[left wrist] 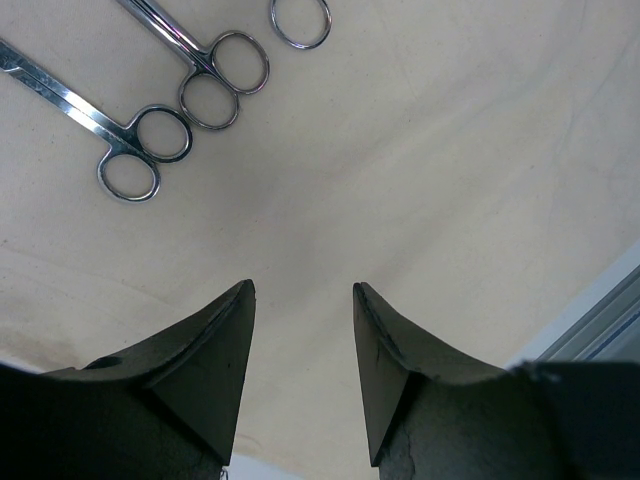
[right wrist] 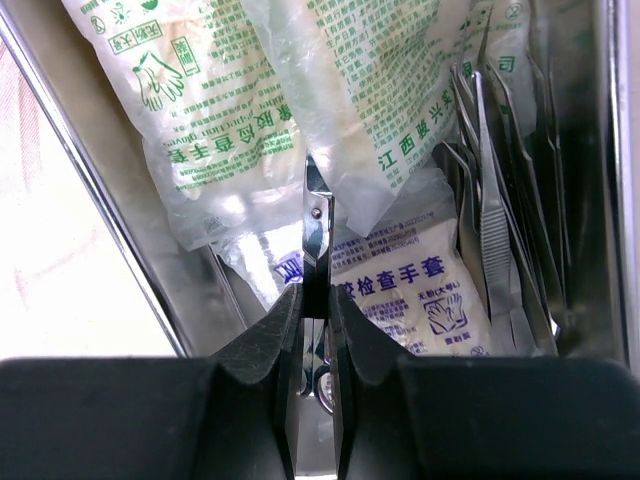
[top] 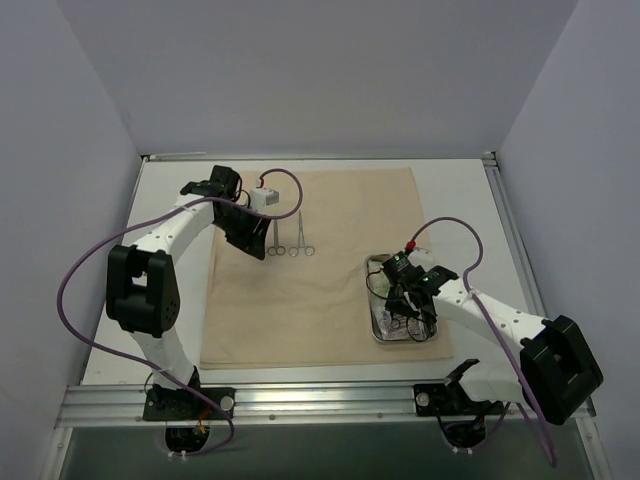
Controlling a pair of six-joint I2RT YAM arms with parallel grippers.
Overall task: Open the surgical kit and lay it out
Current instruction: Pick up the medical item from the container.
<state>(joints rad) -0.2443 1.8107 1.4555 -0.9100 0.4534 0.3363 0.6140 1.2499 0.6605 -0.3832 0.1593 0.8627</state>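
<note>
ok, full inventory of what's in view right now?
cloth: one, beige, spread flat on the table
table: one, white, under the cloth
clamps: at least two, steel, ring-handled, side by side on the cloth's far left
tray: one, steel, at the cloth's right edge
packets: several, clear with green print, in the tray
tweezers: steel, count unclear, along the tray's side
hinged instrument: one, steel, in the tray
left claw: black, open, empty, over the cloth
right claw: black, shut on the hinged instrument
</note>
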